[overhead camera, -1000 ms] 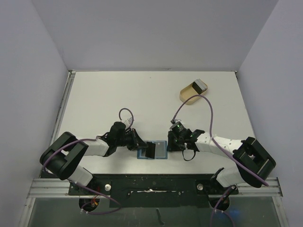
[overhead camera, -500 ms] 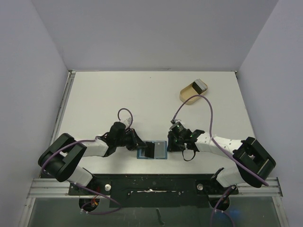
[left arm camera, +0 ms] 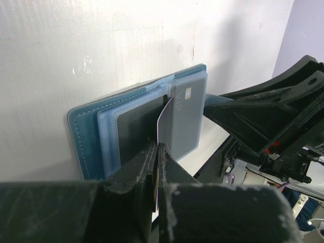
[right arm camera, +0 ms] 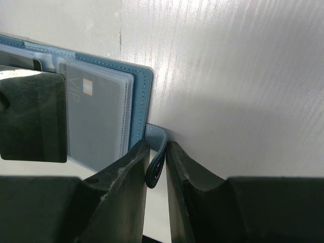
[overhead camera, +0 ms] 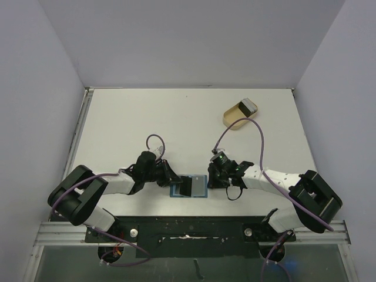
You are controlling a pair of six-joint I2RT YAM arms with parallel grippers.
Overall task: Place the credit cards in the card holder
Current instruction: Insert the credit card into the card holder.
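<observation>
Card insertion at mid-task, shown in three views.

Overhead view: the card holder (overhead camera: 201, 187) lies spread open on the white surface (overhead camera: 176, 123), near its front edge and between the two arms. The left fingers (overhead camera: 178, 182) reach in from the left with a dark held card (overhead camera: 187, 188) over the holder's middle. The right fingers (overhead camera: 213, 180) meet its right edge. Well apart, at the far right, a tan dish (overhead camera: 231, 119) carries one spare card (overhead camera: 249, 106).

Left wrist view: the left fingers (left arm camera: 156, 148) are closed on the held card (left arm camera: 165, 119). It stands on edge with its far end at the fold between the two clear pockets, not visibly inside either. The right-hand pocket already contains a VIP card (left arm camera: 188, 114). A dark panel shows in the left-hand pocket; whether it is a card or only shadow cannot be told.

Right wrist view: the right fingers (right arm camera: 144, 149) pinch the closing tab (right arm camera: 156, 164), which loops out from the holder's right edge. This appears to steady the card holder (right arm camera: 142, 96) flat on the surface. The VIP card (right arm camera: 96, 121) sits in the nearest pocket, and the held card (right arm camera: 33, 116) appears as a dark rectangle at left.

Judged progress: one card is lodged, and one is at the pocket mouth and needs sliding in. The spare card in the dish is untouched, so the task is roughly at its middle.
</observation>
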